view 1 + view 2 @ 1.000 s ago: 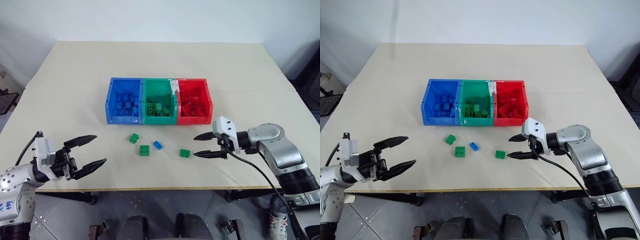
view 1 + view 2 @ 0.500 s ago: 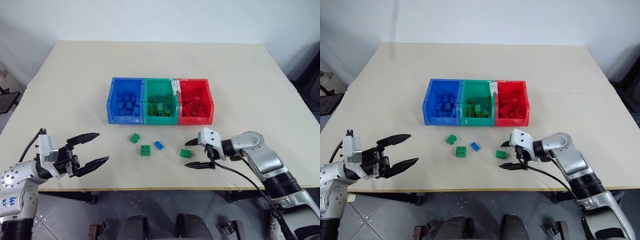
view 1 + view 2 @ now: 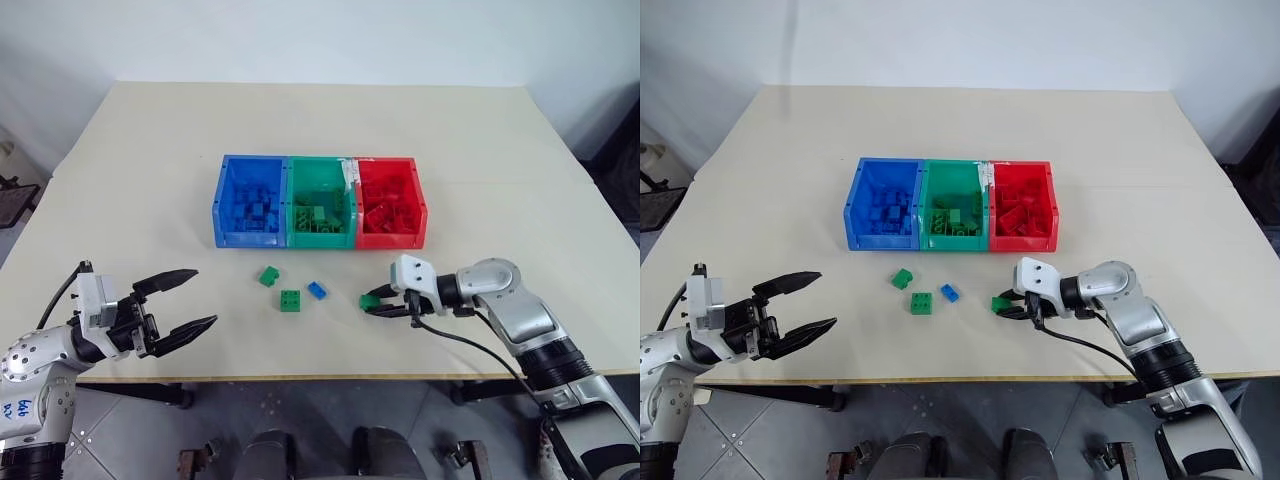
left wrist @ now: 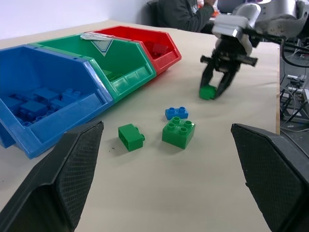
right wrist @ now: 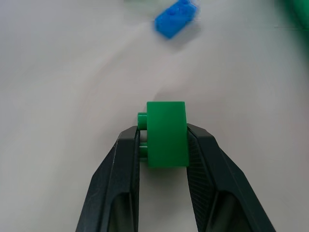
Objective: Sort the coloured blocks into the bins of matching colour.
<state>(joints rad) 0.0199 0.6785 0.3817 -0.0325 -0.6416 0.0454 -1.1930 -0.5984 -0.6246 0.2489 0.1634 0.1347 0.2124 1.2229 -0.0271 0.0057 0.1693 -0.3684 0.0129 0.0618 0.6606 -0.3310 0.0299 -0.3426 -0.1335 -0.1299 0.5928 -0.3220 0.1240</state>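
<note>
Holding matching bricks, the bins (image 3: 321, 242) sit beyond the right gripper (image 5: 161, 145) pinching a green block (image 5: 166, 133).

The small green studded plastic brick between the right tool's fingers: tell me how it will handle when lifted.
The small green studded plastic brick is probably rigid, its edges crisp between the right tool. Likely light, given its size. Smooth glossy sides may slip.

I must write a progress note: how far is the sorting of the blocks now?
Done: the blue, green and red plastic bins each already hold bricks of their own colour. In hand: the right gripper has its black fingers shut on a small green studded brick, which is on the beige table. Left: two more green bricks and one blue brick lie loose. The left gripper is open.
</note>
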